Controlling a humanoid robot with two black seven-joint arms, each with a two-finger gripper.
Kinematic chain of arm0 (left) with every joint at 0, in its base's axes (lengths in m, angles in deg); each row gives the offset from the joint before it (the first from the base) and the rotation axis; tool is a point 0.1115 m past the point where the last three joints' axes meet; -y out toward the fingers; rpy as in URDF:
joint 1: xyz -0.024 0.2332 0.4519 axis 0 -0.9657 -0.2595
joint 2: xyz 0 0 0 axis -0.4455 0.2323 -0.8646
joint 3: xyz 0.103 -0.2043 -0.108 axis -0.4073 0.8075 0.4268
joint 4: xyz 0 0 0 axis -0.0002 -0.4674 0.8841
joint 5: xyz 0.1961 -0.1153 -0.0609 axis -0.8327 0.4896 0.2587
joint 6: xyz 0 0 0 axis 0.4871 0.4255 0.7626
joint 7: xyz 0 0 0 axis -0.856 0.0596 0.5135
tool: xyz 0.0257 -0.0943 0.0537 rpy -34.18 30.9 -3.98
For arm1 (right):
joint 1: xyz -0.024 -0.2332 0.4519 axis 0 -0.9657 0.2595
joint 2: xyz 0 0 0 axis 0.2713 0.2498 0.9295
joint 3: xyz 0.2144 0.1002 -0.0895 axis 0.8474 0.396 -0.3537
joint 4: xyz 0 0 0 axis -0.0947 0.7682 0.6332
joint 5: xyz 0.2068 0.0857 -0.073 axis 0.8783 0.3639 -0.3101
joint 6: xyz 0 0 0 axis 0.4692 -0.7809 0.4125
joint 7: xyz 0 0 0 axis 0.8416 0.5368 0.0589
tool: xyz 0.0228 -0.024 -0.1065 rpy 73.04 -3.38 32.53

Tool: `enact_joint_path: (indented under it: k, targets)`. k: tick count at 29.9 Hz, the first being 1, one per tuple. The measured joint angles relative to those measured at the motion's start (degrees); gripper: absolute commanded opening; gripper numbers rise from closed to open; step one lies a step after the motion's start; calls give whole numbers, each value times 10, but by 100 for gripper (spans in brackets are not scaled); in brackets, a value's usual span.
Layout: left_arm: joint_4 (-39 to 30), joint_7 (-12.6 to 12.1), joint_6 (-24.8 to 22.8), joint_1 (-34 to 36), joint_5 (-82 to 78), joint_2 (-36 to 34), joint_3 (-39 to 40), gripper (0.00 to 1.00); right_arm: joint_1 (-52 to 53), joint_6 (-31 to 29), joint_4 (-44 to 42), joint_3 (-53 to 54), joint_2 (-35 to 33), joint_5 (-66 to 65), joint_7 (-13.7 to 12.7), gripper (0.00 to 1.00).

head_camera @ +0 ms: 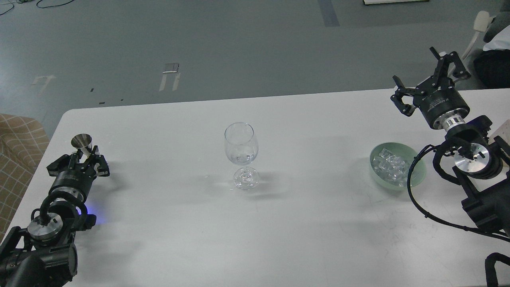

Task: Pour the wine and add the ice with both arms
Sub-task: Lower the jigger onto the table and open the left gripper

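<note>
The left gripper (84,156) clasps a steel jigger (81,143); the right gripper (426,77) gapes empty above the ice (392,166) bowl (418,169), wine glass (241,153) between.

This looks like a robotics lab or test room: a plain white rectangular table (279,223) stands on a bare grey floor (239,48) marked with strips of pale tape (170,77), loose black cables (24,4) trail at the far edge, and 2 black jointed robot arms work at it.
</note>
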Motion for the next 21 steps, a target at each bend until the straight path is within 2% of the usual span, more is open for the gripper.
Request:
enact_joint_path:
  k: [3, 4, 5, 6, 7, 11, 18, 21]
  targets:
    - [0, -1, 0, 0, -1, -1, 0, 48, -1, 0, 1, 0, 0, 0, 0, 100]
    - [0, -1, 0, 0, -1, -1, 0, 56, -1, 0, 1, 0, 0, 0, 0, 100]
    - [0, -1, 0, 0, -1, -1, 0, 77, -1, 0, 1, 0, 0, 0, 0, 100]
    - [-1, -1, 1, 1, -1, -1, 0, 77, -1, 0, 2, 0, 0, 0, 0, 100]
    - [-1, -1, 1, 1, -1, -2, 0, 87, -1, 0, 2, 0, 0, 0, 0, 100]
    - [-1, 0, 7, 1, -1, -5, 0, 95, -1, 0, 2, 0, 0, 0, 0, 100]
    - [-8, 0, 7, -19, -1, -9, 4, 96, -2, 0, -1, 0, -2, 0, 0, 100]
    - [-31, 0, 4, -36, -1, -10, 9, 96, -5, 0, -1, 0, -2, 0, 0, 100]
